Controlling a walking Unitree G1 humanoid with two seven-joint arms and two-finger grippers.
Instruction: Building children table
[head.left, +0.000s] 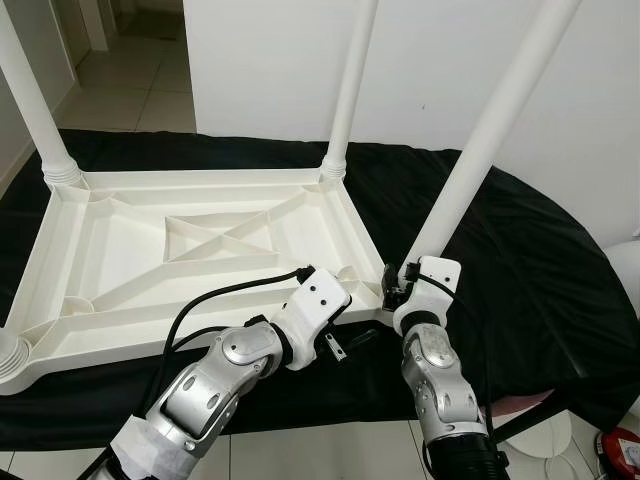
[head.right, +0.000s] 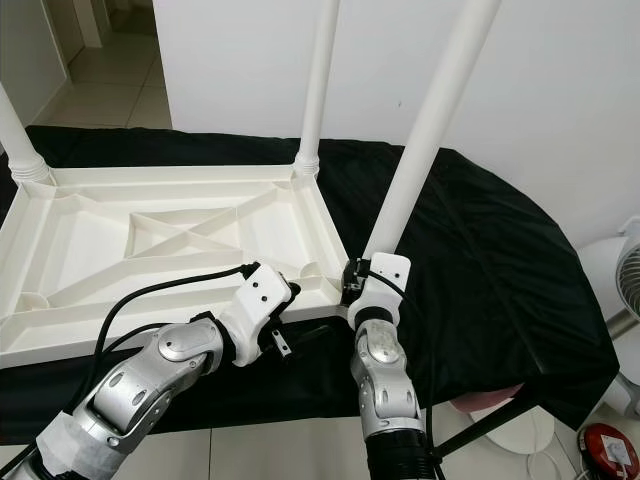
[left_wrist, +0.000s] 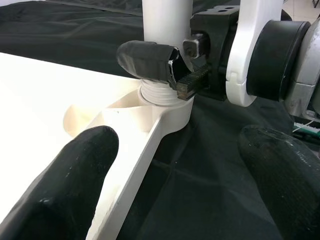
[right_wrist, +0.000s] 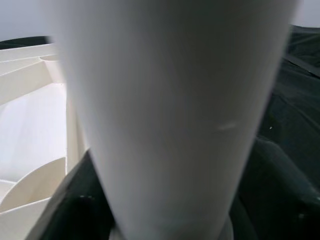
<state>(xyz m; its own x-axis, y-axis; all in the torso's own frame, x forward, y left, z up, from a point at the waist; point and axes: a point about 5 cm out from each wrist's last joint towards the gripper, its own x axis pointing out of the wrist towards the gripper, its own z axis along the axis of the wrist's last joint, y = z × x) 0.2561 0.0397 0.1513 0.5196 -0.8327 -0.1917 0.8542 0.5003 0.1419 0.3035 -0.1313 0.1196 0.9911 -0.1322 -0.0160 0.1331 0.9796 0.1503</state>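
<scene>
Tabletop (head.left: 190, 250) of the white plastic children table lies upside down on a black cloth (head.left: 520, 270), its ribbed underside up, with legs already standing in three other corners. The right end effector (left_wrist: 170, 67) is closed around the bottom of the fourth leg (head.left: 480, 150), just above the threaded collar that sits in the corner socket (left_wrist: 165, 102) directly under its fingers. In the left wrist view one of its taped fingers wraps across the front of the leg. This leg leans away from the tabletop, while the far leg (head.left: 350, 80) beyond the end effector stands more straight. The left end effector (head.left: 345, 340) waits just beside the right one, at the same corner, with its two black fingers spread wide and holding nothing; the edge of the tabletop runs between them. I judge that the step in hand is seating or screwing the last leg into its socket. The next move probably calls for bringing the leg upright and then turning or pressing it down, while the left end effector could steady the corner so the tabletop does not slide on the cloth.
</scene>
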